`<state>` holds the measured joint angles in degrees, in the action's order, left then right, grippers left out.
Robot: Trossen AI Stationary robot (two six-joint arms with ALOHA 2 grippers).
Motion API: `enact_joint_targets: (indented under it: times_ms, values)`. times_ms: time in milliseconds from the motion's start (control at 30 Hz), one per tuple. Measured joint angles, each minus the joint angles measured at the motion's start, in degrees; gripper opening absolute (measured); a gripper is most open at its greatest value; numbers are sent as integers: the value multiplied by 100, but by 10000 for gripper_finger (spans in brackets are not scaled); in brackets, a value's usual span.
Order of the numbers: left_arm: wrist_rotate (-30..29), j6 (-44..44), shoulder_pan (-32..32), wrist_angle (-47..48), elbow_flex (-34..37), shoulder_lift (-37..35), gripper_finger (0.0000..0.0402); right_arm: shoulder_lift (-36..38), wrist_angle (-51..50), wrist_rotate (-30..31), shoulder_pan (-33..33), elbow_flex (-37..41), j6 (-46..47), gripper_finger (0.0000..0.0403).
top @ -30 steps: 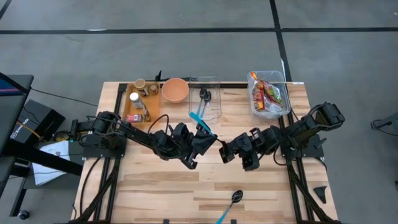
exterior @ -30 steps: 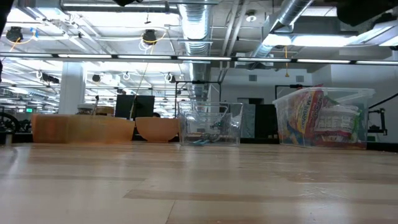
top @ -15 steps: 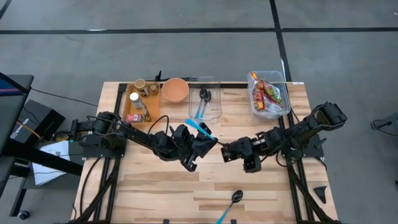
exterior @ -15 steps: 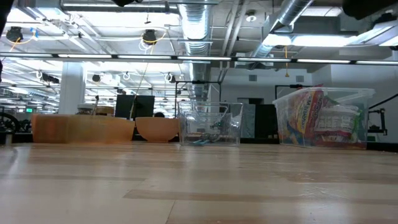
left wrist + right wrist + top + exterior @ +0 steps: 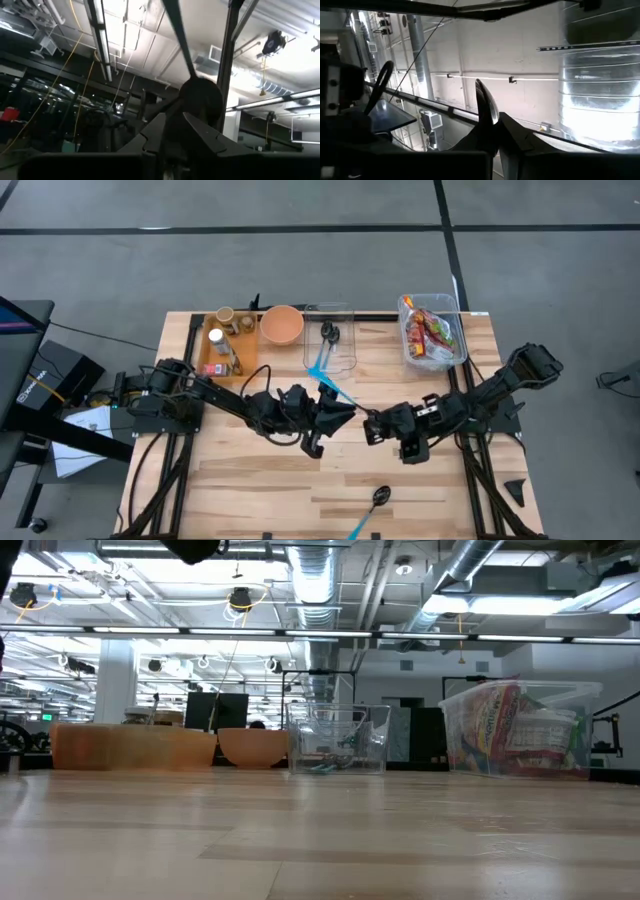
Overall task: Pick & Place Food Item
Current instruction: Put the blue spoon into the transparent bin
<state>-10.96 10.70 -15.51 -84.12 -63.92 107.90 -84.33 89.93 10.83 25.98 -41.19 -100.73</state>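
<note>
No food item is in either gripper. Snack packets (image 5: 430, 330) lie in a clear bin (image 5: 520, 730) at the table's far right. My left gripper (image 5: 345, 415) hangs above the table's middle, starting to open on a blue-handled spoon (image 5: 335, 390). The handle slants up and back toward the far left. My right gripper (image 5: 368, 425) is shut and faces the left one, tips close together. In the right wrist view a narrow shiny piece (image 5: 485, 105) stands at its fingertips; it is part of the spoon. My left gripper is letting go of the spoon at its bowl end (image 5: 200, 97), which sits just above the two parting fingers (image 5: 155, 131). The fingers slant upward from the table's left side. The spoon is lifted clear, its handle (image 5: 175, 30) rising away from the fingers. My right gripper has shut on the spoon.
A clear container (image 5: 330, 340) with more spoons stands at the far middle, with an orange bowl (image 5: 282, 325) and a wooden tray (image 5: 225, 345) of small jars to its left. Another blue-handled spoon (image 5: 380, 498) lies near the front edge.
My right gripper has moved a little up and toward the table's right, has rolled, and has shut. My left gripper has rolled slightly, and the spoon's handle has swung with it.
</note>
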Motion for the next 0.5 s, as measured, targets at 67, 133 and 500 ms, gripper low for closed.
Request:
enact_joint_targets:
  times_ms: [67,133,500]
  values:
    - [8,-2,33,116,34,0,59,99,-4,81,74,0,16,4]
    - [25,-89,63,326,102,0,62,251,-2,399,157,-14,184,4]
    - [41,-881,8,2009,703,-200,57,1610,-2056,4178,425,-706,897,4]
